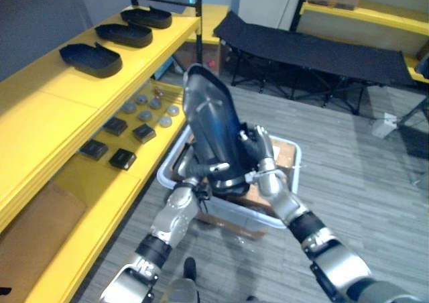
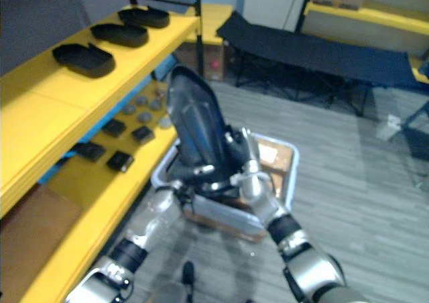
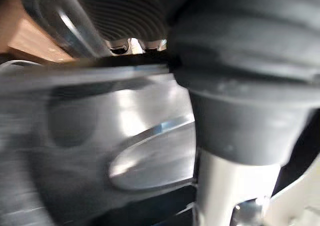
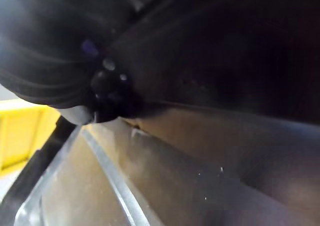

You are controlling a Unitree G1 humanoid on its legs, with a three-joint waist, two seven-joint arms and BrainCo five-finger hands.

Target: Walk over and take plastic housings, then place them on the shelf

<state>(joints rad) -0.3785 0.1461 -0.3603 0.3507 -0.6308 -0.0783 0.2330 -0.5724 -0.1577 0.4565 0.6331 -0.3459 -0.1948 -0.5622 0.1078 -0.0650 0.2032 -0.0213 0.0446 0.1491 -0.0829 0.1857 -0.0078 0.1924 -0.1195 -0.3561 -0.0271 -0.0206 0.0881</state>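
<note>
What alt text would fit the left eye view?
The right hand grips a dark plastic housing, near upright over a grey bin, with the left hand at its lower end. Three more housings lie on the yellow shelf.

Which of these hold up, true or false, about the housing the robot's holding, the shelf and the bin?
1. Three black plastic housings lie on the top yellow shelf. True.
2. The held housing lies flat in the bin. False: it stands upright over it.
3. The right robot hand grips the held housing. True.
4. The bin sits on the shelf. False: it sits on the floor beside it.
</note>
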